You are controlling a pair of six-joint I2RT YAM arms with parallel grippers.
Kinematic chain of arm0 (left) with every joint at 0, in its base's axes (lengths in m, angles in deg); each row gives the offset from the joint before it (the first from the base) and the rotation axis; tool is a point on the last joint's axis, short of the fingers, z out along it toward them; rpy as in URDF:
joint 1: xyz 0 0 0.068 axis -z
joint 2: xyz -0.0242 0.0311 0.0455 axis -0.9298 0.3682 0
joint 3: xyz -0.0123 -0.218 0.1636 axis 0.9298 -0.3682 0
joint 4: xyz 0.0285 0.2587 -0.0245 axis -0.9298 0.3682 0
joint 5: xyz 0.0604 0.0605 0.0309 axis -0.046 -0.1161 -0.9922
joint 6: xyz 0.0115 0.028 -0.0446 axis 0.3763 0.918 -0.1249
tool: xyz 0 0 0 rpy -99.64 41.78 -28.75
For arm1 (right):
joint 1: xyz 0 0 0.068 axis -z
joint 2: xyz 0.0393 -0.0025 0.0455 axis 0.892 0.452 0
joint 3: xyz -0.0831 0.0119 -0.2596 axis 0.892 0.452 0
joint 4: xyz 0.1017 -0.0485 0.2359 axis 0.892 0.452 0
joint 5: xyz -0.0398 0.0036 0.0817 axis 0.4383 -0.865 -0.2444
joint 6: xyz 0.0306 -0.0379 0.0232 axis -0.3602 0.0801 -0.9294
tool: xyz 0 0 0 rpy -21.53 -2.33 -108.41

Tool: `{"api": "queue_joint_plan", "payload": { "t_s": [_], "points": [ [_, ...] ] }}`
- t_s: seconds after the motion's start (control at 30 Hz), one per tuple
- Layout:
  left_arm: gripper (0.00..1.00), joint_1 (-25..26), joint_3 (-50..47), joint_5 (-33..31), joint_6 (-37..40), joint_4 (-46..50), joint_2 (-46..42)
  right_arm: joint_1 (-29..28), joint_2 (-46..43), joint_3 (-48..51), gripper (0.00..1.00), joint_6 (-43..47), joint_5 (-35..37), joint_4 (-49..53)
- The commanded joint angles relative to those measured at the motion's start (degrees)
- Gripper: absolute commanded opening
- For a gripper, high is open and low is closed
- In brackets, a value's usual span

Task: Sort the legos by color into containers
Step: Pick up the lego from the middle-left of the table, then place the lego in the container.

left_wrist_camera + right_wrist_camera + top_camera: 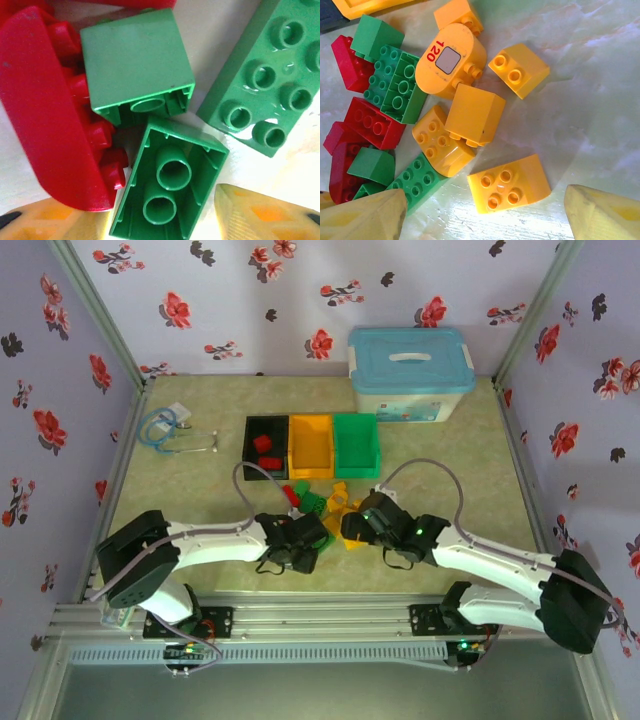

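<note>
Three bins stand in a row at mid-table: black (267, 430) with two red bricks (264, 450), orange-yellow (311, 447) and green (356, 445). In front of them lies a pile of legos (325, 503). My left gripper (305, 530) (160, 227) hangs open low over the pile, its fingers (265, 215) on either side of an upturned green brick (170, 180). Beside that brick lie a green cube (135, 65), a studded green plate (270, 85) and a red brick (45, 110). My right gripper (358, 523) (482, 220) is open around a curved yellow brick (510, 185), apart from it.
A large white box with a light-blue lid (410, 375) stands at the back right. A blue stethoscope (165, 430) lies at the left. More yellow (452, 57), green (395, 85) and red bricks (370, 122) crowd the right wrist view. Flowered walls enclose the table.
</note>
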Motion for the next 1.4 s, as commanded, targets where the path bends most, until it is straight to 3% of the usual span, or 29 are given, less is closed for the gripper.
{"api": "queue_joint_plan", "payload": {
  "t_s": [0.0, 0.33, 0.67, 0.97, 1.17, 1.37],
  "points": [
    [0.54, 0.29, 2.33, -1.61, 1.22, 0.35, 2.18, -0.47, -1.88, 1.3, 0.82, -0.77, 2.38, 0.8],
    [0.29, 1.76, 6.08, -4.6, 1.46, 6.1, 2.7, -0.51, -4.72, 3.59, 0.82, -1.44, 4.12, 1.11],
    [0.26, 1.23, 10.58, -6.69, 3.37, 11.71, -4.64, -0.45, -5.09, 4.43, 0.82, -1.5, 4.59, 0.29],
    [0.26, -9.68, 20.32, -2.71, 11.24, 9.95, -5.5, -0.48, -5.36, 3.52, 0.83, -1.06, 3.73, 1.11],
    [0.24, -18.6, 28.99, 1.55, 15.13, 7.16, 1.52, -0.51, -7.18, 3.12, 0.82, -1.0, 3.53, 2.93],
    [0.24, -23.83, 39.45, 4.63, 17.07, 7.72, 12.15, -0.45, -10.33, 3.97, 0.82, -1.52, 4.14, 4.6]
  ]
}}
